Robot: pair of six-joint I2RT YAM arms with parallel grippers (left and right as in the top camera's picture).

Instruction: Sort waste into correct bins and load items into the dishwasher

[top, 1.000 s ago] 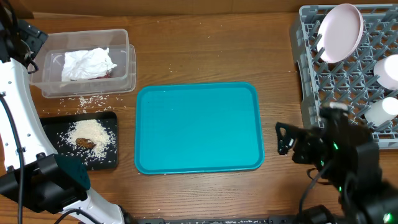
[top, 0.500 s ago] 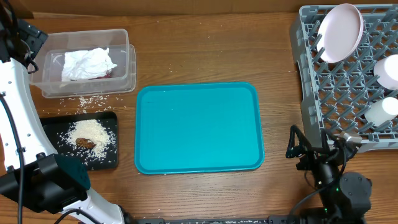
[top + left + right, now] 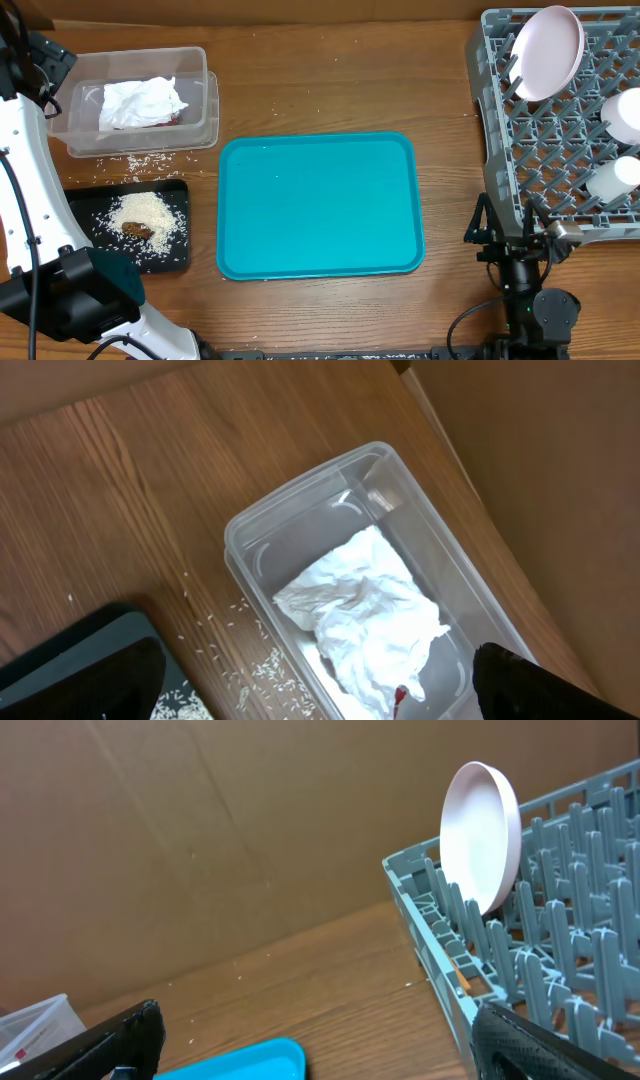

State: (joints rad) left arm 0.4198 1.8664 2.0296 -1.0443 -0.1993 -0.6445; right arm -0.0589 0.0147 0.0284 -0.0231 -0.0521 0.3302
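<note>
The clear tub at the back left holds the crumpled white napkin with a bit of red wrapper under it. In front of it the black tray carries a rice heap and a brown scrap. On the right, the grey dish rack holds an upright white plate, a bowl and a cup. My left gripper hangs open above the tub, holding nothing. Open and empty too, my right gripper hovers at the rack's near left corner.
A teal serving tray lies bare in the middle of the table. Loose rice grains are scattered on the wood between tub and black tray. A cardboard wall closes the back.
My right arm has come down lower, and its gripper has turned from pointing left to pointing away. The left arm and all objects have stayed put.
</note>
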